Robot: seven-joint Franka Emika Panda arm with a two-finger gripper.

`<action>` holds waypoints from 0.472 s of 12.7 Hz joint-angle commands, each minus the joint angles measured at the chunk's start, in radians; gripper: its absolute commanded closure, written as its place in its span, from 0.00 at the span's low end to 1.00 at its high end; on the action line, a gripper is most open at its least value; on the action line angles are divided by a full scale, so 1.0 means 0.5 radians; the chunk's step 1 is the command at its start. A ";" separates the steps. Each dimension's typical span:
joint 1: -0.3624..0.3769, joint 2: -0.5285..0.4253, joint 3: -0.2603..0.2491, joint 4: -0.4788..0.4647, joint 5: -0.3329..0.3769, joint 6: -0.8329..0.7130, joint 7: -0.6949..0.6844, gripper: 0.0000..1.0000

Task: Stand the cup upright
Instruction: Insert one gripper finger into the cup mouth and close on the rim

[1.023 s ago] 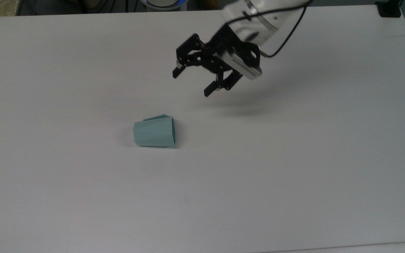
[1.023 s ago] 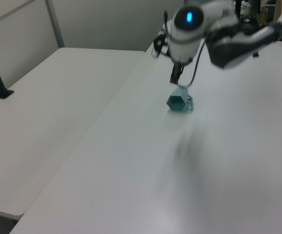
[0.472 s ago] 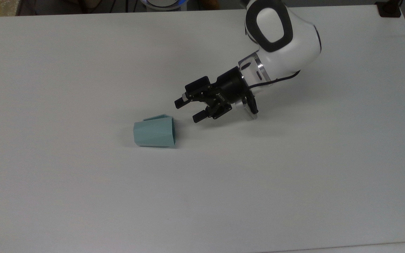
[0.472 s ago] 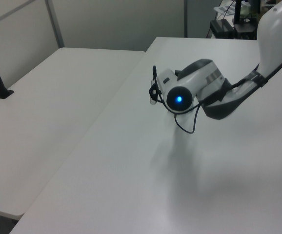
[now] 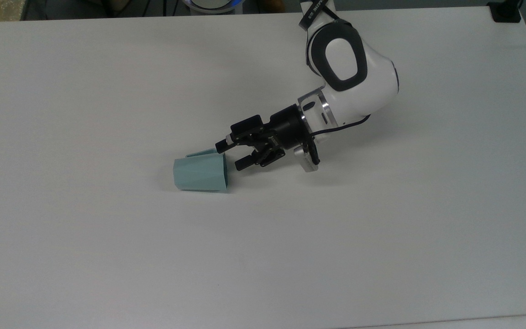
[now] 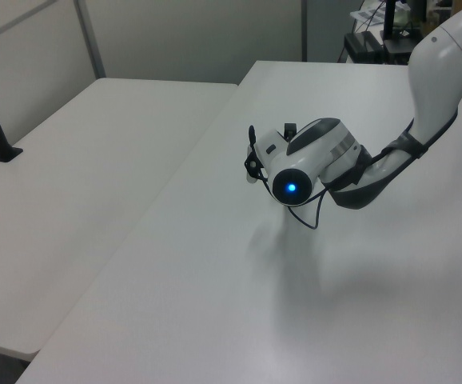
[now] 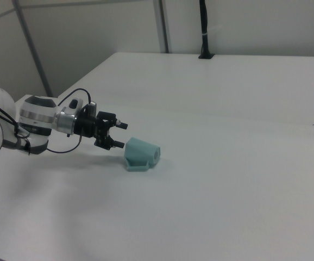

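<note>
Lying on side on white table [image 5: 107, 256]: cup [image 5: 200, 172], pale teal-green, faceted walls, narrow base toward top view's left, wide rim toward top view's right, small angular handle on far side. Sits near table centre. Gripper [image 5: 232, 154] just beside rim on top view's right, held low and near-horizontal, fingers apart, not touching cup. Right view: cup [image 7: 141, 153] right of gripper [image 7: 119, 134], handle facing camera.
</note>
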 commanded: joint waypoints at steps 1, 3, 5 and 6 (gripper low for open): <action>-0.051 0.035 0.008 0.020 -0.044 -0.037 0.044 0.03; -0.063 0.038 0.005 0.017 -0.037 -0.037 0.047 0.08; -0.094 0.053 0.008 0.020 -0.044 -0.034 0.047 0.16; -0.097 0.053 0.008 0.020 -0.044 -0.034 0.047 0.26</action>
